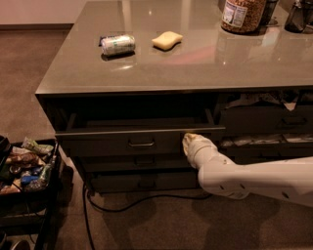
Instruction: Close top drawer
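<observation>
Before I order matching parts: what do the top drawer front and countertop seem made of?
Top drawer front: matte grey, perhaps painted metal or laminate. Countertop: glossy, mirrors the jar, perhaps polished stone or laminate. Pincer sits at that front, right of its handle.

Top drawer [98, 142]: dark grey front. Gripper [189, 142], at the drawer front right of the handle [142, 144]: cream, mottled tan. Arm [264, 178]: white. Counter [195, 63]: glossy grey-olive. Can [117, 44]: silver and green. Sponge [167, 40]: pale yellow. Carpet [146, 224]: brown. Cable [122, 205]: black.
</observation>
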`<state>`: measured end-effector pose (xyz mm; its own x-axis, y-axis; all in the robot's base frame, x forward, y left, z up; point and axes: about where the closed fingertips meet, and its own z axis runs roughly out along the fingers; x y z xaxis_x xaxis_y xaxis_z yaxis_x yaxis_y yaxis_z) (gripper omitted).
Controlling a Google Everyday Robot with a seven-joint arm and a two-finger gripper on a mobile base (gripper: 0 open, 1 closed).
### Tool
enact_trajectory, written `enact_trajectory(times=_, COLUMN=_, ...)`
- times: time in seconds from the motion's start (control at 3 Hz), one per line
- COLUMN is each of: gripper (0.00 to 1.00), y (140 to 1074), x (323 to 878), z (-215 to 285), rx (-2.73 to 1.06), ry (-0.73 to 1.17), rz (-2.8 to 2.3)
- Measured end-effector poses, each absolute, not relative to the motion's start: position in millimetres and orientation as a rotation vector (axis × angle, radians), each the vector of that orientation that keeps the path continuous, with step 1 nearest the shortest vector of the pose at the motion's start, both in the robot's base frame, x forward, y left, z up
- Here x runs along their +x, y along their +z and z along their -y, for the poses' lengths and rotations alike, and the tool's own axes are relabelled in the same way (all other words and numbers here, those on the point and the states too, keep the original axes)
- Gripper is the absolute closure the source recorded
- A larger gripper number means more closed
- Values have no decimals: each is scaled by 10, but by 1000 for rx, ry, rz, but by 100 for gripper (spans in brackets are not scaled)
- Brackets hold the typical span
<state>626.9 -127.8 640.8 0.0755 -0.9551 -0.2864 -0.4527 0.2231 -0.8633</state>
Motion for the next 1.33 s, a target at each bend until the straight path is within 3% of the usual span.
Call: enact_trajectory(times=1.33, gripper=100, y=6179, x=6990, z=901, rx=-1291, ry=-474, rz=-1517)
